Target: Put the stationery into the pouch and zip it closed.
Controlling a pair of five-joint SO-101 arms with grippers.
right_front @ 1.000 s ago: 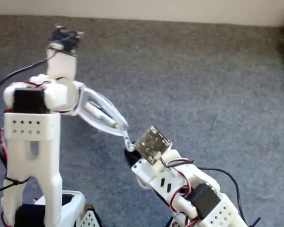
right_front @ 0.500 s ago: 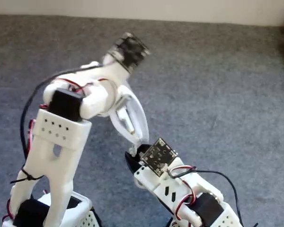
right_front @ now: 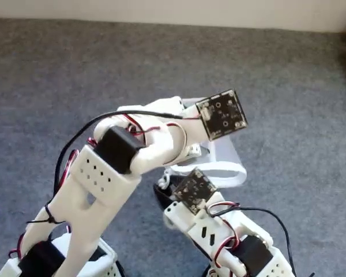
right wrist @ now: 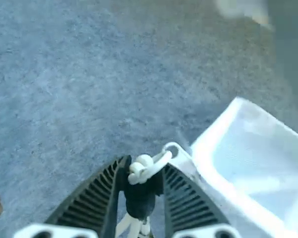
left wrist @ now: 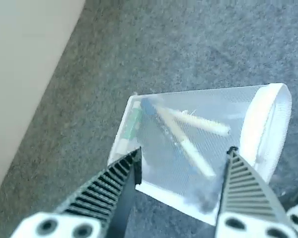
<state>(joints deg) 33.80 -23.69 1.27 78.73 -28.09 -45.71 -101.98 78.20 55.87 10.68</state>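
A clear mesh pouch (left wrist: 159,163) with white edging lies on the grey carpet, holding a white pen (left wrist: 201,123) and other stationery. My left gripper (left wrist: 184,153) hangs open just above it, both fingertips over the pouch. From above, the left arm (right_front: 132,156) covers most of the pouch (right_front: 230,164). My right gripper (right wrist: 143,164) is shut on the white knotted zip cord (right wrist: 156,159) at the pouch's corner (right wrist: 248,158). The right arm (right_front: 213,225) sits near the front edge, just in front of the pouch.
Grey carpet (right_front: 288,86) covers the whole work surface, with open floor at the back, the left and the far right. A pale wall (left wrist: 25,59) runs along the back edge. Cables trail along both arms.
The left arm has swung from the far left to the right, and the pouch has turned with it about the held cord. The right arm has barely moved.
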